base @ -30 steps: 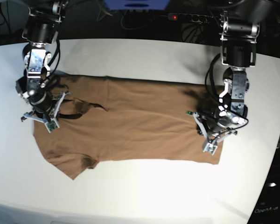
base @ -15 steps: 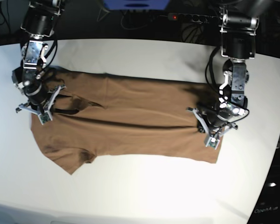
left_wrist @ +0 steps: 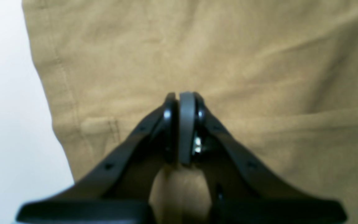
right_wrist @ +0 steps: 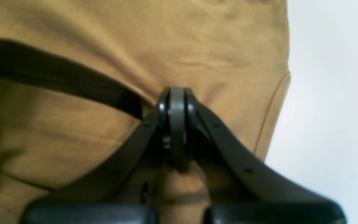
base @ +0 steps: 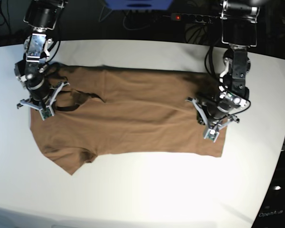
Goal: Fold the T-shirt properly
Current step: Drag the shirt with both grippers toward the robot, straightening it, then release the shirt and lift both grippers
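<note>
The brown T-shirt lies spread on the white table, with its collar end at the left and its hem at the right. My right gripper is shut on the T-shirt near the collar and shoulder. In the right wrist view its jaws are pressed together on the cloth, beside the dark neck opening. My left gripper is shut on the T-shirt near the hem. In the left wrist view its jaws are closed on the cloth, close to the stitched hem edge.
A power strip with a red light and cables lie behind the table's far edge. Bare white table surrounds the shirt, with the widest strip at the front. The table's right edge is near my left arm.
Both grippers have moved toward the far side of the table and dragged the T-shirt with them. The shirt now lies higher in the base view and flatter along its top edge.
</note>
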`<state>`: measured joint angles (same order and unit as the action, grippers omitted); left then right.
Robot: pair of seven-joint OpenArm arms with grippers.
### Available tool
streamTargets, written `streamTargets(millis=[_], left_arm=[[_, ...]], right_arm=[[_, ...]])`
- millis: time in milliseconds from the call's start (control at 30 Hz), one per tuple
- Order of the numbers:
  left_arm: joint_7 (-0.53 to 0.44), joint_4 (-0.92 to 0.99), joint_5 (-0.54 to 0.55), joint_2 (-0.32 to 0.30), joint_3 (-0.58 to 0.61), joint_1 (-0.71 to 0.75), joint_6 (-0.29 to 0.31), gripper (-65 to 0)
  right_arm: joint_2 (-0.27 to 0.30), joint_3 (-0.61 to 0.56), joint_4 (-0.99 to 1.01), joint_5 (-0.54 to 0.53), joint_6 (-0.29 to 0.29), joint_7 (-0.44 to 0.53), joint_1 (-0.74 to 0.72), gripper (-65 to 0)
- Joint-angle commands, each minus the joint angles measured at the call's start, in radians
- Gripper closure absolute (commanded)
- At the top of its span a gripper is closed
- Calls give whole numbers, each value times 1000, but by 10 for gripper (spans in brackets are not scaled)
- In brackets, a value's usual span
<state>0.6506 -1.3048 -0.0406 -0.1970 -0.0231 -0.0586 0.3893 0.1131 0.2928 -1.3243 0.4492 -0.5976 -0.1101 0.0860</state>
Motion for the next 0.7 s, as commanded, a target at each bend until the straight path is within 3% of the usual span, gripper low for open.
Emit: streamTargets(millis=[0,667], left_arm=[[133,15,-40,-2,7,26,21,-26],[136,8,-46,-12,7,1,21,-26]], right_arm=[[-6,-2,16,59,-58,-127,28,0],[-16,-2,-53,61,-57,-93,68,0]])
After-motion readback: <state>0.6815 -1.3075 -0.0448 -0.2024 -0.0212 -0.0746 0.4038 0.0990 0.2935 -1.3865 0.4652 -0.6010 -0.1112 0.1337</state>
